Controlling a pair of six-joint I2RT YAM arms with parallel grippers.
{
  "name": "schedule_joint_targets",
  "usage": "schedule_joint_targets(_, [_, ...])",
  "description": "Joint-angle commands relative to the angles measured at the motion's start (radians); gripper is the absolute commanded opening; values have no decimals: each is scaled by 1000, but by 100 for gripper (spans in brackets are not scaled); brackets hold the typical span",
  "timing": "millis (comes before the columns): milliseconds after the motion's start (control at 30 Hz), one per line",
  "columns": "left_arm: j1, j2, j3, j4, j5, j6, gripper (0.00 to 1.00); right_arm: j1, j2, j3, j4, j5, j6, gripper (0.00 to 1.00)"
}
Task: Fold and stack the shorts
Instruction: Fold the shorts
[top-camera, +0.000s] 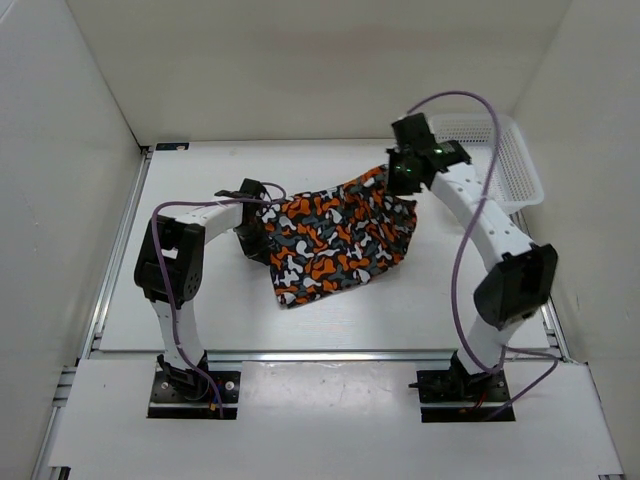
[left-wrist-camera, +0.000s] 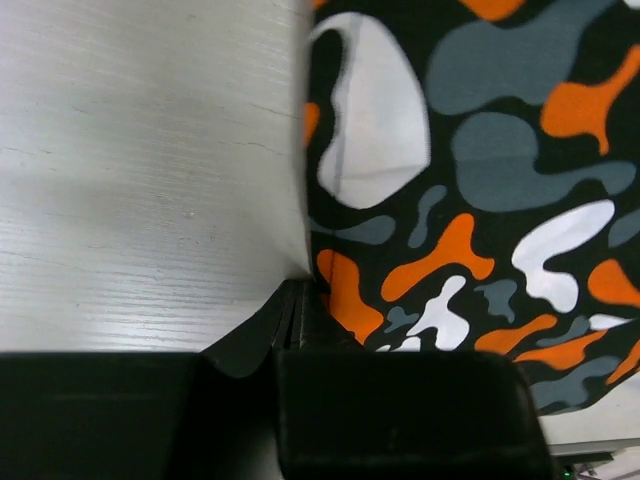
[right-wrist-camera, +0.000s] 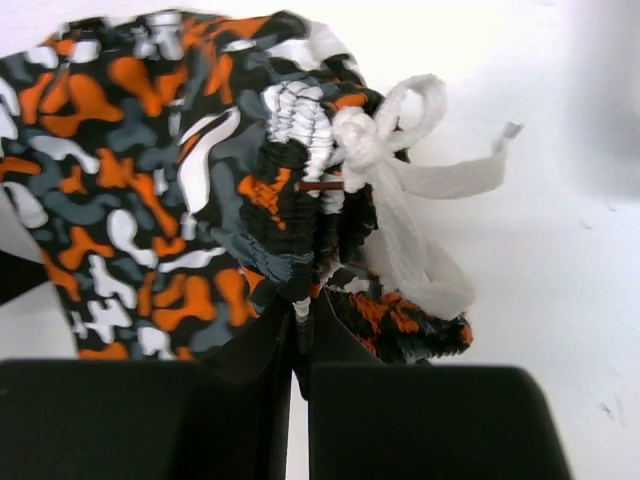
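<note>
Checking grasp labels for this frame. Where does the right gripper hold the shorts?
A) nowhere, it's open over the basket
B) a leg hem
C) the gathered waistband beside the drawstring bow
C: in the right wrist view the right gripper is pinched shut on the gathered waistband of the shorts, right beside the white drawstring bow.

I see the shorts (top-camera: 340, 240) as soft, matt printed cloth, the waistband (right-wrist-camera: 300, 200) puckered into fine ribs, the drawstring (right-wrist-camera: 400, 190) a flat, limp white tape. The bench (left-wrist-camera: 150, 170) is matt white with a faint wood-grain texture and hairline cracks. At two o'clock, the basket (top-camera: 510, 160) is smooth white plastic mesh.
</note>
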Motion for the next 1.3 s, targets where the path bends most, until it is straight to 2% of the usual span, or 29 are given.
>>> schedule_joint_targets(0, [0, 11, -25, 18, -9, -13, 10, 129, 162, 173, -99, 44, 50, 0])
schedule_joint_targets(133, [0, 11, -25, 27, 1, -13, 10, 254, 307, 331, -122, 22, 129, 0])
schedule_joint_targets(400, [-9, 31, -16, 28, 10, -13, 10, 345, 488, 527, -81, -112, 208, 0])
schedule_joint_targets(700, [-9, 31, -16, 37, 10, -13, 10, 377, 536, 525, -31, -198, 238, 0])
schedule_joint_targets(833, [-9, 22, -16, 37, 10, -13, 10, 387, 521, 458, 63, -287, 248, 0])
schedule_joint_targets(900, [-9, 13, -16, 37, 1, -13, 10, 387, 482, 401, 96, -324, 238, 27])
schedule_joint_targets(933, [0, 13, -16, 37, 1, -13, 15, 387, 465, 377, 105, -333, 238, 39])
schedule_joint_targets(967, [0, 13, -16, 37, 1, -13, 23, 387, 417, 346, 139, -342, 229, 45])
schedule_joint_targets(1000, [11, -3, -25, 37, 11, -13, 26, 387, 390, 277, 156, -342, 228, 58])
schedule_joint_targets(1033, [25, -19, -34, 37, 11, -13, 28, 387, 363, 243, 172, -342, 228, 66])
schedule_joint_targets(1100, [48, -59, -34, 37, 24, -13, 34, 362, 288, 185, 194, -351, 228, 68])
schedule_joint_targets(1167, [59, -98, -46, 28, 24, -13, 35, 348, 216, 97, 203, -351, 218, 69])
schedule_joint_targets(1267, [59, -165, -30, -17, -1, -4, 40, 313, 125, 1, 203, -342, 206, 61])
